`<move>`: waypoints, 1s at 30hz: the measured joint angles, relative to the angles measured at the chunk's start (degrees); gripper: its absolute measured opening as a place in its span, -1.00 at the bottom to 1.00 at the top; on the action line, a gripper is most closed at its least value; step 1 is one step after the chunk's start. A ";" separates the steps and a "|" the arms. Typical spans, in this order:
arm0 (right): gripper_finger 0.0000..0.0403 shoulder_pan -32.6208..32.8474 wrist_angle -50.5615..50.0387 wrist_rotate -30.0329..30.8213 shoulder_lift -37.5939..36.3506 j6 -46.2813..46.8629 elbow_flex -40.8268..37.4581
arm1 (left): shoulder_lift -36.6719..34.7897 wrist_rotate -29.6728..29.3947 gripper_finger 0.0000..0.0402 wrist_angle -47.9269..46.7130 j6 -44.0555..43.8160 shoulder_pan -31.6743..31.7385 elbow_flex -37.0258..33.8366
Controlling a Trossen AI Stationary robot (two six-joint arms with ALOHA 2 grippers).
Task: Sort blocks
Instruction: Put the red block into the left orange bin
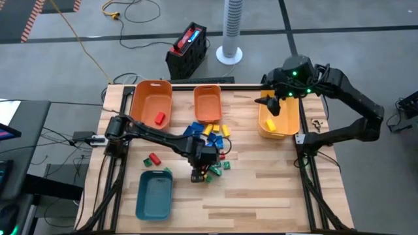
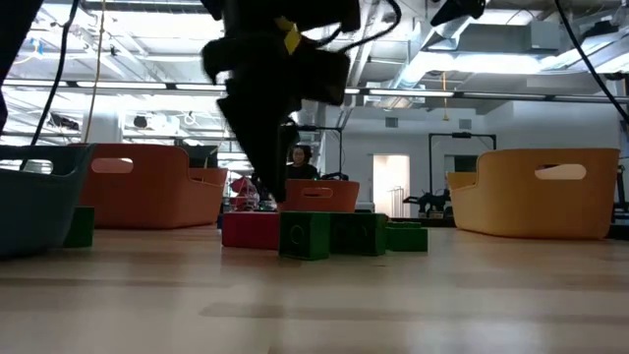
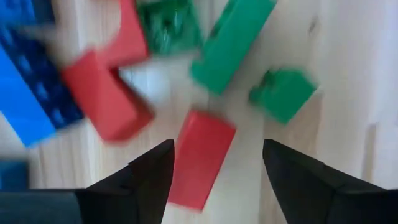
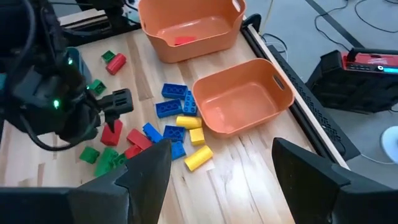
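Many small blocks lie in a loose pile [image 1: 210,134] at mid-table: blue and yellow ones toward the far side, red and green ones [image 2: 319,234] toward the near side. My left gripper [image 1: 198,170] points down over the pile's near edge. It is open, and its fingers stand on either side of a red block [image 3: 199,155] that lies flat on the wood. My right gripper [image 1: 274,104] hangs open and empty [image 4: 221,146] above the yellow bin [image 1: 297,116], which holds a yellow block [image 1: 271,122]. One red block [image 1: 159,119] lies in the large orange bin.
The large orange bin [image 1: 151,98] and a smaller orange bin [image 1: 208,103] stand at the far edge, and a teal bin [image 1: 154,194] at the near left. A red and a green block [image 1: 155,158] lie apart, left of the pile. Bare wood extends on the near right.
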 joint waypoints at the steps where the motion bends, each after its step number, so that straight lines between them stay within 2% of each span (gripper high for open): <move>1: 0.44 0.27 -0.02 0.00 -0.06 0.03 0.00 | -0.05 0.33 0.16 0.50 0.76 0.02 0.03; 9: 0.44 1.20 0.34 -0.02 -1.07 0.44 0.03 | 1.58 1.91 0.07 -0.76 5.40 -0.18 -1.45; 15: 0.44 1.16 0.17 -0.02 -1.61 0.87 0.04 | 2.34 -0.17 0.05 -0.14 9.73 0.39 -3.97; 17: 0.44 1.10 0.06 -0.02 -1.72 0.87 0.04 | 2.20 -0.22 -0.03 -0.18 10.06 0.86 -4.39; 22: 0.44 1.09 0.03 -0.01 -1.73 1.05 0.04 | 1.74 -1.20 -0.39 -0.99 9.72 1.91 -4.41; 30: 0.44 1.05 0.26 -0.01 -1.73 1.00 0.04 | 1.63 -1.53 -0.39 -3.22 7.72 4.36 -3.32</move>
